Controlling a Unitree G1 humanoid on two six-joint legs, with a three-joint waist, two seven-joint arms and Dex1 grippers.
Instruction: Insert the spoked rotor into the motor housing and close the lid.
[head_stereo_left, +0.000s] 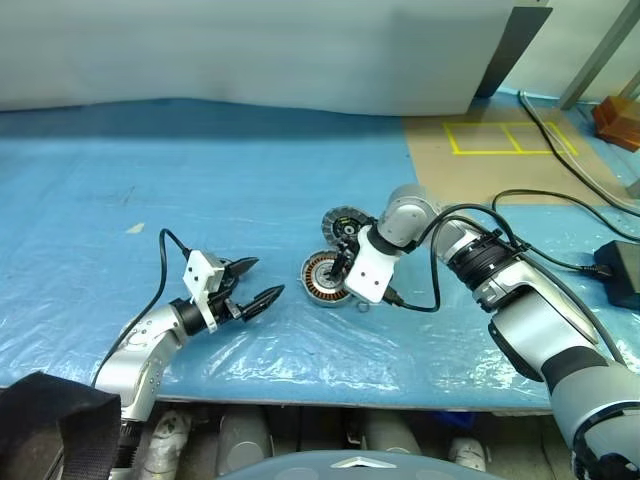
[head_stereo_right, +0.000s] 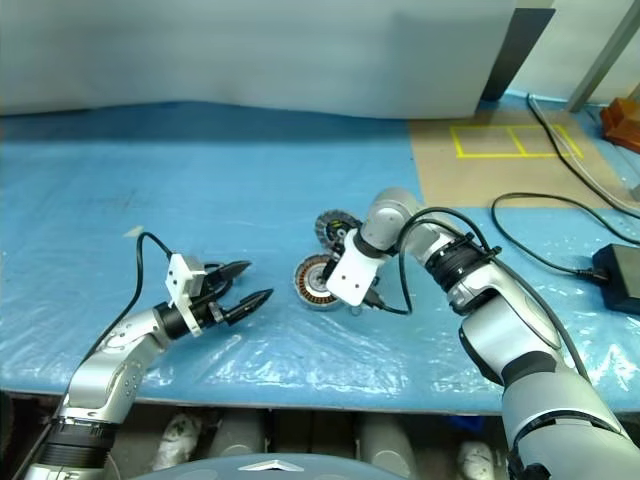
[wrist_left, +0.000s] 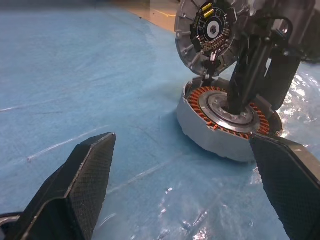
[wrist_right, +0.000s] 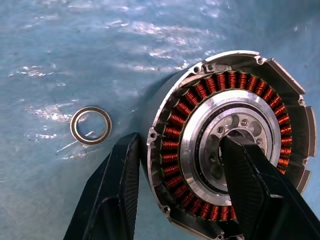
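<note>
A: Motor housing (wrist_right: 230, 150) is seen lying flat on the blue plastic sheet (head_stereo_left: 200, 200) that covers the bench, its copper windings and silver hub turned upward.

B: And the lid (wrist_left: 207, 32)?

A: It is stood up on edge at the housing's far rim, joined there, with its dark inner face turned toward the left gripper (head_stereo_left: 262, 282).

B: How are the right gripper's (wrist_right: 180, 185) jaws set?

A: They are pointed steeply down and held partly open. One finger is set outside the housing wall, the other is placed inside over the hub, so the windings and wall are straddled. Whether the wall is actually pinched cannot be told.

B: The left jaws?

A: They are spread wide, nothing is held, and they are aimed level at the housing from well apart.

B: Anything else close by?

A: A thin metal ring (wrist_right: 91, 125) is seen flat on the sheet just beside the housing.
</note>
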